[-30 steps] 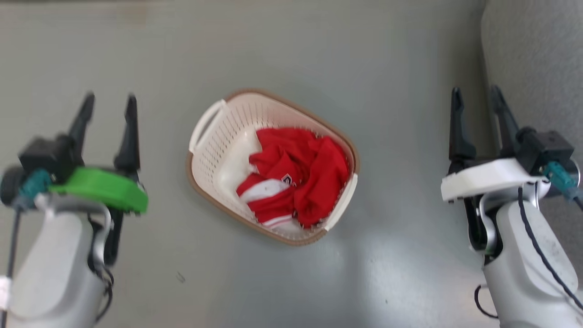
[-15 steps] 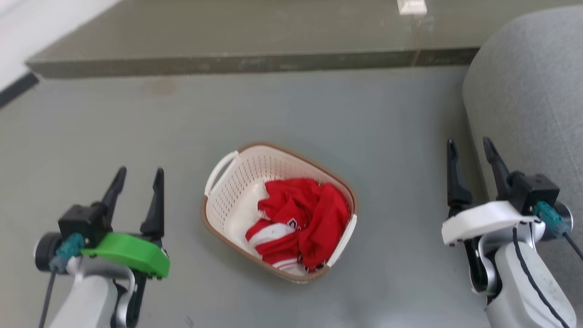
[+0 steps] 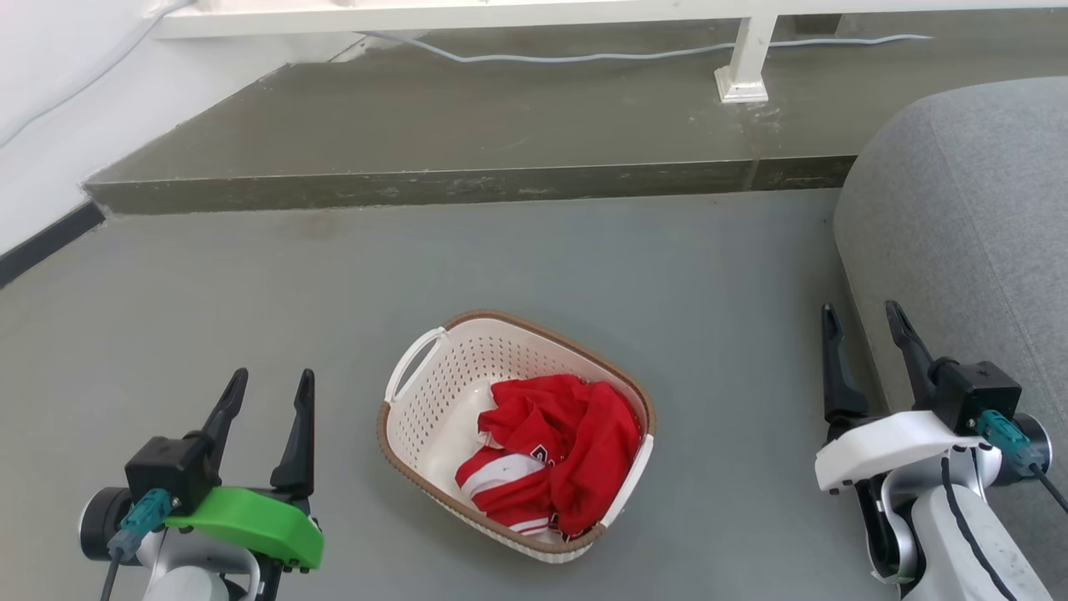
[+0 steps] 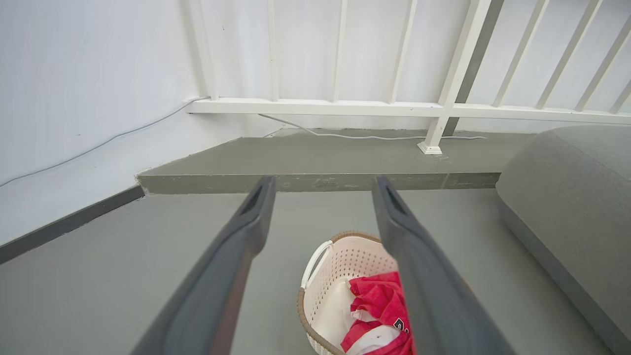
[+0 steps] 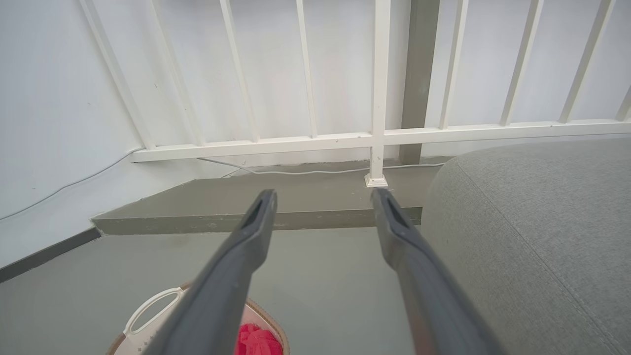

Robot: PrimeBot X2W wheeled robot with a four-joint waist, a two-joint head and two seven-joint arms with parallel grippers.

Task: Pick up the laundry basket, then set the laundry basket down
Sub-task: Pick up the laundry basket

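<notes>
The laundry basket (image 3: 434, 401) stands on the grey floor between my two arms, cream-white and perforated with a brown rim and white loop handles. Red and white clothing (image 3: 555, 451) lies crumpled inside it. My left gripper (image 3: 271, 384) is open, well to the basket's left, nothing between its fingers. My right gripper (image 3: 863, 321) is open too, far to the basket's right beside the grey sofa. In the left wrist view the basket (image 4: 340, 256) sits low between the fingers (image 4: 246, 231). The right wrist view catches the basket's handle (image 5: 150, 305) at the bottom left.
A grey sofa (image 3: 968, 225) fills the right side close to my right arm. A raised concrete step (image 3: 467, 142) runs across the back under a white railing (image 4: 394, 106). A cable (image 3: 584, 57) lies along the step. A white wall (image 3: 42, 125) stands at the left.
The head camera has tilted up, so the basket and both grippers sit lower in the picture and the step, railing and more of the sofa have come into view. Both grippers stay open.
</notes>
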